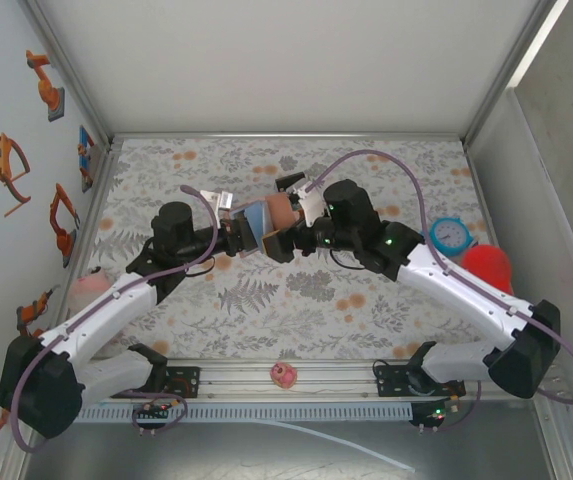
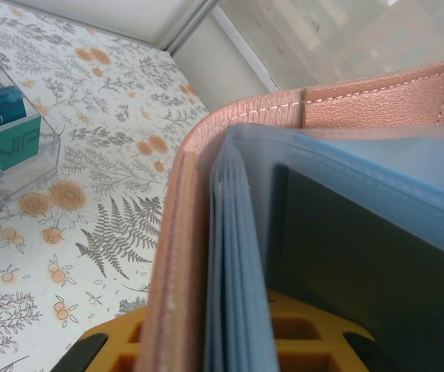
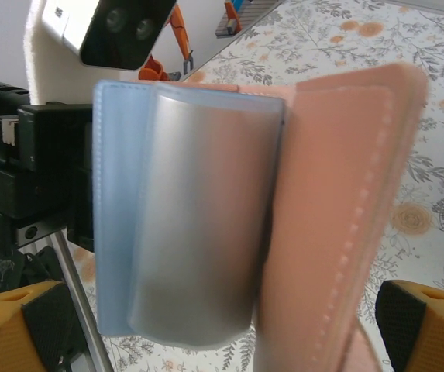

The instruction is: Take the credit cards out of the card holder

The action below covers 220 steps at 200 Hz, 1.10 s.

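Tan leather card holder (image 1: 266, 222) hangs above the middle of the table (image 1: 266, 310), clamped at one flap by my left gripper (image 1: 237, 232) so its blue pockets (image 2: 241, 256) fan open. A pale credit card (image 3: 198, 217) sits in a pocket. My right gripper (image 3: 222, 325) stands wide open either side of it, I'd say lined up to pinch it.

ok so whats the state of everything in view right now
card holder: folded open, held up off the table
credit cards: tucked in the card holder's sleeves, not out
left gripper: shut on the card holder
right gripper: open, one finger on each side of the card holder
clear box: resting on the table, teal cards standing in it
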Each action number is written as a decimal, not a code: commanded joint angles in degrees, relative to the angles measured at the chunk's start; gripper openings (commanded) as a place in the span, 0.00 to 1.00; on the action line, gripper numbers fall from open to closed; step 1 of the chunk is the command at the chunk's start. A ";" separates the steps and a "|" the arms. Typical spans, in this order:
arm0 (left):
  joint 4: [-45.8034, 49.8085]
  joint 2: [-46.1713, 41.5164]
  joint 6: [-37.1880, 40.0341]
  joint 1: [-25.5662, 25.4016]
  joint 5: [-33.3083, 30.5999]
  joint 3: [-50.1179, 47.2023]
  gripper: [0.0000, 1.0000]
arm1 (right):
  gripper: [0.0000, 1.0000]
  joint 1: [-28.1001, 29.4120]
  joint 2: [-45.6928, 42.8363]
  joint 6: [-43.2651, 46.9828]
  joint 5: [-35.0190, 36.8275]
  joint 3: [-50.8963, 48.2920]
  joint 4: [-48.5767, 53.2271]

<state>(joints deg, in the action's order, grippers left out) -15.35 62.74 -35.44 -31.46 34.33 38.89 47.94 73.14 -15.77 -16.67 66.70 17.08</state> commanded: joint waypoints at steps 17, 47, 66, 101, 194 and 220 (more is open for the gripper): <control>-2.01 0.80 -1.32 0.25 1.64 2.50 0.06 | 0.99 0.84 1.72 1.21 -0.91 0.71 -1.96; -2.64 1.15 -1.41 0.18 2.49 2.59 0.06 | 0.99 0.83 2.96 1.14 -0.78 1.54 -1.74; -3.31 0.96 -1.56 0.20 3.06 2.28 0.06 | 0.98 0.84 3.21 1.22 -0.06 1.50 -1.79; -4.07 0.80 -1.40 0.18 3.36 1.80 0.04 | 0.94 0.84 2.40 1.01 -0.01 0.68 -2.67; -7.45 1.22 -1.99 0.18 7.04 1.24 0.03 | 0.85 0.75 -1.28 0.25 1.37 -1.88 -4.19; -7.80 1.05 -1.83 0.31 7.45 1.02 0.03 | 0.85 0.66 -2.74 0.43 1.85 -2.68 -4.42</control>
<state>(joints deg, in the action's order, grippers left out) -19.81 64.12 -36.88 -31.46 39.33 39.35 48.47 72.97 -15.42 -16.34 64.93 14.41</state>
